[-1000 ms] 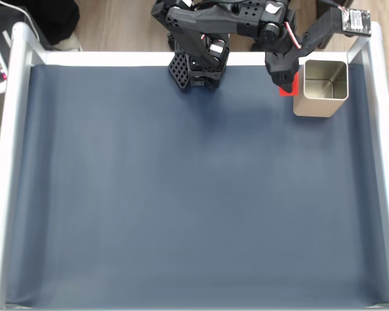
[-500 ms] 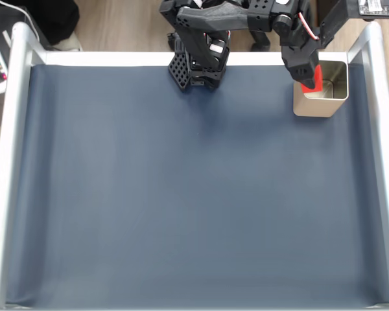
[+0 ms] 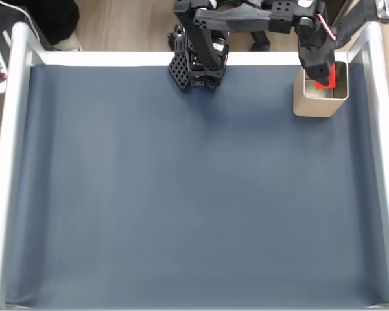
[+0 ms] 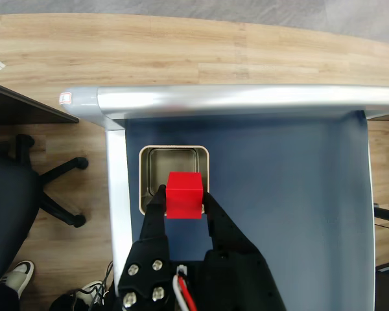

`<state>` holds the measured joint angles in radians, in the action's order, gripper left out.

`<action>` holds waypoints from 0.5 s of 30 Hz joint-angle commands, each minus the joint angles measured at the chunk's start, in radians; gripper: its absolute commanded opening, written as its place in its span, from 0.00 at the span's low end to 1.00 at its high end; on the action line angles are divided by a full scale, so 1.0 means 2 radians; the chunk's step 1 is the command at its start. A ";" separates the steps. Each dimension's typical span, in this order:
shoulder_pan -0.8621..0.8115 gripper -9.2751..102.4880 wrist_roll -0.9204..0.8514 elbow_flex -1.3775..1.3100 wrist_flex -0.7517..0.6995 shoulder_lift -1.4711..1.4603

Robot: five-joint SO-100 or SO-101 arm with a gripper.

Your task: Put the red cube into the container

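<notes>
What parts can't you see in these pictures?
- Fixed view: the gripper covers most of the red cube.
- Wrist view: the cube covers part of the tin's floor and near rim.
- Fixed view: the arm's top is cut off by the upper edge.

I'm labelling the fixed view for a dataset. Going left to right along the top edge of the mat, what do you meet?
Left frame rail → arm base → container with the red cube held above it → right frame rail.

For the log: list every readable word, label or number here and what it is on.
None reads clearly.
Red sticker on the metal frame corner: too small to read.
Label on the black part at the fixed view's top right: blurred.
Red cube, tin: no markings.
</notes>
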<state>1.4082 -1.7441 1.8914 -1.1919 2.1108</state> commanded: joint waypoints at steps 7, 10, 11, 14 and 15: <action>0.019 0.08 0.021 -0.017 0.051 -0.030; 0.020 0.08 0.020 -0.008 0.056 -0.032; 0.018 0.08 0.018 -0.005 0.058 -0.031; 0.016 0.08 0.016 0.004 0.058 -0.028; 0.016 0.08 0.015 0.007 0.058 -0.026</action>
<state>1.4404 -1.7104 1.9113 -1.0891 2.0417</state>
